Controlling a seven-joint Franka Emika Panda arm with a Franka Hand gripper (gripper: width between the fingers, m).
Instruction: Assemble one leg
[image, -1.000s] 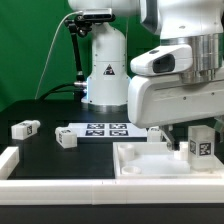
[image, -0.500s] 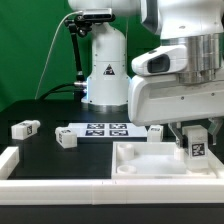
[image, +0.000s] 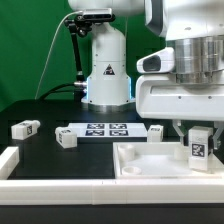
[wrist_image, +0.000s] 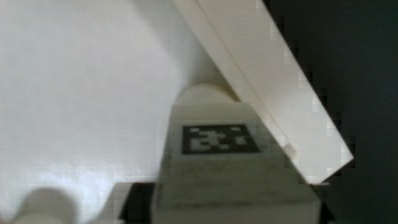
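**Leg gripped upright over the right side of the panel**

The small white plastic leg (image: 200, 147) is a rectangular block with a square black-and-white tag on its near face. It stands upright at the exterior view's right, its upper end taken between the jaws, which are clenched on it from either side. Its lower end sits inside the large white square panel (image: 150, 170), behind the near raised rim. Whether it touches the panel's floor cannot be told.

In the wrist view the tagged face fills the middle. A straight, square-edged rim of the panel runs slantwise just beside the leg's end. Smooth matt white floor lies on one side of that rim and the dark surface on the other.

Open panel floor lies between the leg and the rim at the exterior view's left.

Just beyond the far rim, a second tagged white block (image: 155, 131) lies on the flat black surface (image: 50, 160). Further to the exterior view's left lies the marker board (image: 105, 129), thin and flat. A third tagged white block (image: 66, 138) rests just beside its left end. A fourth tagged white block (image: 24, 128) lies well apart, near the left edge.

A low white border strip (image: 60, 190) runs along the surface's near edge. The arm's bulky, glossy white housing (image: 185, 90) overhangs the leg.
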